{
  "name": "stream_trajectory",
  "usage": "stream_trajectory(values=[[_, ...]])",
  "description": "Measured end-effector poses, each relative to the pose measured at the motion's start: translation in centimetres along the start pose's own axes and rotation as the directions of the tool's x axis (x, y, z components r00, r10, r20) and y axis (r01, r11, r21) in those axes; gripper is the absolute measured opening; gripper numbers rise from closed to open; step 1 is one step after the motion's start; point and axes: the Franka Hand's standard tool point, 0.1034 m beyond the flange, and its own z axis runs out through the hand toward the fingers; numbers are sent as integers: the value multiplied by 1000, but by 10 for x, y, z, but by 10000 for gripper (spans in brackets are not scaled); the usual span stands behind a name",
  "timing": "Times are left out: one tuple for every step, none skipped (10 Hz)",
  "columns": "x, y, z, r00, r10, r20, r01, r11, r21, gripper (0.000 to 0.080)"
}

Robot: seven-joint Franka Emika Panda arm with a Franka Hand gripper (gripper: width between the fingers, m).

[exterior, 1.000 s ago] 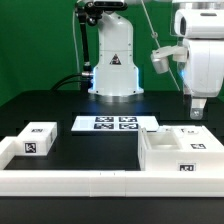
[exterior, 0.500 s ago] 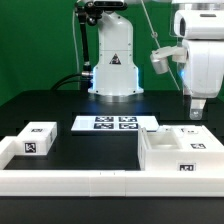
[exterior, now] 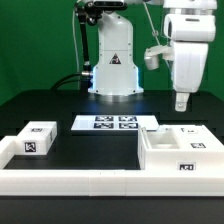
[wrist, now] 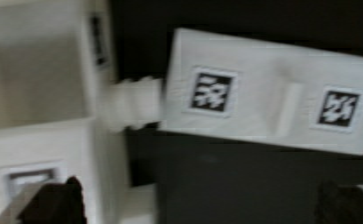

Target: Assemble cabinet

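Quick status on the cabinet build. My fingers (exterior: 181,101) are spread apart and holding nothing. In the wrist view there's one dark fingertip (wrist: 50,203) at each edge, and only white plastic and dark surface in the gap between them. In the exterior view they hang at about 2 o'clock, in the air above the cabinet (exterior: 172,155) and touching nothing.

The cabinet sits at roughly 4 o'clock in the exterior view, on the black surface (exterior: 60,110), just behind the long low rail (exterior: 70,182) that runs across 6 o'clock. Its body is open on top. One smaller tagged block (exterior: 196,141) looks seated on its 3 o'clock side, though I can't tell how firmly. The wrist view also shows a stubby ridged peg (wrist: 135,104) sticking out of the tagged block beside the body.

What's left, as I read it: a loose white block (exterior: 35,141) sits at 8 o'clock, well away from the cabinet, with the marker board (exterior: 115,123) lying between them further back. So I'd call this partly done. The body is in place and something is fitted, but that loose block needs fetching and fitting, and the top is open.
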Motion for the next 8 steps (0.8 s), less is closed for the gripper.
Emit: stream_trajectory(values=[[-1,1,0,1000,3,-3,-3,1000,-4,649],[0,2,0,1000,2,-3,-2,1000,-5,649],[-1,2,0,1000,2,-3,-2,1000,-4,649],[-2,1,2,1000,17,-4,-17,1000,2,649],[-8,-3,5,998,64,-3,-64,998,21,649],[-10,-12,11,994,110,1,-110,993,37,649],[-11,-23,18,991,134,2,-134,989,56,649],[-8,-28,25,990,138,-13,-138,989,47,649]])
